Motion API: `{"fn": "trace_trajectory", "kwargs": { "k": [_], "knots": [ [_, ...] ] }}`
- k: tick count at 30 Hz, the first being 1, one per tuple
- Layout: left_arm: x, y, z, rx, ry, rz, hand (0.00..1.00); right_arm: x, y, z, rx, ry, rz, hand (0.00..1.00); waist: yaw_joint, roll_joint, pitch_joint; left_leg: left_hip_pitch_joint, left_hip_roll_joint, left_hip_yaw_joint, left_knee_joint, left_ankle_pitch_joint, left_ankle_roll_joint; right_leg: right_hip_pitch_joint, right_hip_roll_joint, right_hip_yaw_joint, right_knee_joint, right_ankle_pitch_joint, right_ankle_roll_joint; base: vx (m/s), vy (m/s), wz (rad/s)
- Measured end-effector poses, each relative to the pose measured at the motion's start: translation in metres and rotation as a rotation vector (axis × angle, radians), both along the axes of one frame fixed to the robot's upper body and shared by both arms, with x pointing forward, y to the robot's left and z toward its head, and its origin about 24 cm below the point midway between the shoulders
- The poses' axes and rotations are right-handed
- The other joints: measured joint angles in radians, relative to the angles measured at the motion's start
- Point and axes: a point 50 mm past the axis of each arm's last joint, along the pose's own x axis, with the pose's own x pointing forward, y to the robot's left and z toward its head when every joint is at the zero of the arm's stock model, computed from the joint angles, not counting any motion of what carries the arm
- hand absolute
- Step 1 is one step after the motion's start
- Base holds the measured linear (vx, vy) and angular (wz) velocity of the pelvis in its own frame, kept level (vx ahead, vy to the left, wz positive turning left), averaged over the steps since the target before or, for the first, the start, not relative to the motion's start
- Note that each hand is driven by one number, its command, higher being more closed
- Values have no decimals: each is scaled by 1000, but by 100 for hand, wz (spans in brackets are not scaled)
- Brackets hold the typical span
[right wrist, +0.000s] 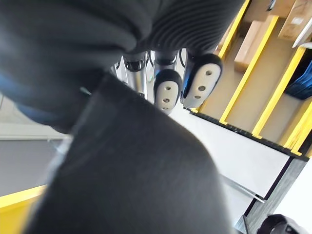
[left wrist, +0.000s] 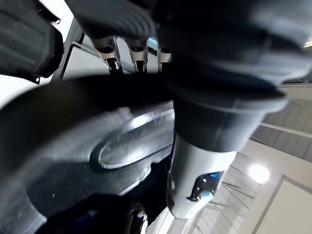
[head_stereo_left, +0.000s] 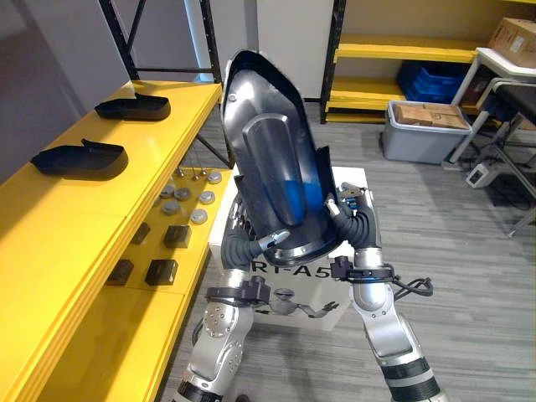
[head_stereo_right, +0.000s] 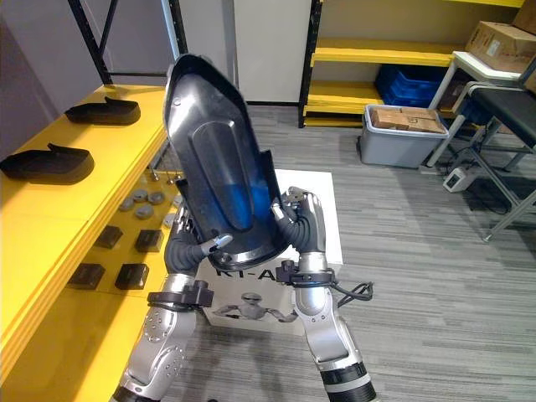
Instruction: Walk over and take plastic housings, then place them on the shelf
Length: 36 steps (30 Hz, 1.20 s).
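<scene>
I hold a large glossy black plastic housing (head_stereo_left: 268, 151) upright in front of me, its hollow inside facing me. My left hand (head_stereo_left: 244, 244) grips its lower left rim, the thumb lying over the front edge. My right hand (head_stereo_left: 352, 205) clasps the lower right edge with fingers curled round it. In the left wrist view the fingers (left wrist: 114, 53) reach over the housing (left wrist: 73, 136). In the right wrist view the fingers (right wrist: 168, 90) lie against its dark wall (right wrist: 131, 170). Two more black housings (head_stereo_left: 81, 159) (head_stereo_left: 134, 107) lie on the yellow shelf (head_stereo_left: 75, 243) at my left.
A lower yellow shelf level carries small black blocks (head_stereo_left: 161, 270) and grey discs (head_stereo_left: 188, 201). A white box (head_stereo_left: 356, 180) stands below my arms. A grey bin (head_stereo_left: 423, 138) with cardboard boxes, a blue crate (head_stereo_left: 431, 84) and a white table (head_stereo_left: 507, 71) are at the right.
</scene>
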Motion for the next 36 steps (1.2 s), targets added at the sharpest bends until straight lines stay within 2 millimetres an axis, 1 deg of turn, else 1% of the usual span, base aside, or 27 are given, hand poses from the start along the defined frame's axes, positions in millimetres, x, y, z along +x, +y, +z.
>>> {"fn": "trace_trajectory", "kwargs": {
  "k": [2,3,9,10,14,16,18,22,25,27,28,30,31,32,34,35,36],
  "knots": [
    [0,0,-2,-13,14,-2,0,0,1,0,-19,-4,-2,100,0,0,-5,0,0,0,0,0,0,0,0,0,0,0,0,0,0,0],
    [0,1,-2,-15,19,3,100,0,2,0,-20,-3,3,100,0,0,-7,0,0,0,0,0,0,0,0,0,0,0,0,0,0,0],
    [3,3,-15,-28,90,-9,100,-2,7,-4,-74,1,29,100,-1,0,-14,0,0,1,0,1,0,-1,0,1,0,0,0,0,0,0],
    [3,4,-17,-35,102,-11,100,-2,8,-4,-85,2,39,0,-3,0,-15,0,0,1,0,1,0,-1,1,1,0,0,0,0,0,0],
    [6,10,-24,-46,139,15,100,-5,16,-7,-117,6,91,0,-10,0,-28,0,1,1,0,2,1,-1,1,1,0,1,-1,0,0,0],
    [8,18,-26,-54,161,48,100,-10,25,-7,-117,-18,147,0,-20,-1,-37,0,2,1,0,2,0,-1,2,1,0,1,-1,0,0,0],
    [8,20,-26,-44,162,52,100,-11,27,-6,-116,-28,162,0,-21,-1,-37,0,2,1,0,2,0,-1,2,1,0,1,-1,0,0,0],
    [8,22,-27,8,161,63,100,-11,24,-7,-99,-18,176,0,-20,-1,-37,0,2,1,-2,5,0,0,2,0,0,1,-1,0,0,0],
    [7,25,-22,111,108,100,100,-10,17,-8,-58,12,192,0,-20,-1,-37,0,2,1,-3,6,1,0,2,0,0,1,-1,0,0,0],
    [6,26,-15,180,56,139,100,-9,9,-7,22,24,212,0,-21,-2,-37,0,2,1,-3,6,1,0,2,0,0,1,-1,0,0,0],
    [5,25,-13,186,46,143,100,-10,8,-5,36,22,217,0,-21,-2,-37,0,2,1,-3,6,1,0,2,0,0,1,-1,0,0,0],
    [2,25,-11,216,28,163,100,-14,-5,10,146,-27,231,0,-19,-2,-37,0,2,1,-3,6,1,0,2,0,0,1,-1,0,0,0],
    [-1,27,-14,222,38,175,100,-16,-14,21,225,-75,232,0,-21,-2,-37,0,2,1,-3,6,1,0,2,1,0,1,-1,0,0,0],
    [-2,29,-16,225,46,182,100,-17,-19,25,259,-97,227,0,-21,-2,-37,0,3,1,-3,6,1,0,2,1,0,1,-1,0,0,0],
    [-6,40,-24,232,88,228,100,-20,-43,38,363,-176,190,0,-23,-3,-36,0,3,2,-3,5,0,-1,3,1,0,1,-1,0,0,0],
    [-9,48,-29,230,113,262,100,-22,-59,43,431,-214,170,0,-24,-4,-36,0,3,3,-3,5,0,-1,3,1,0,1,-1,0,0,0],
    [-10,52,-31,231,125,279,100,-23,-66,45,468,-233,160,0,-23,-4,-35,0,4,3,-4,5,0,-1,3,2,0,0,-1,0,0,0]
  ]
}}
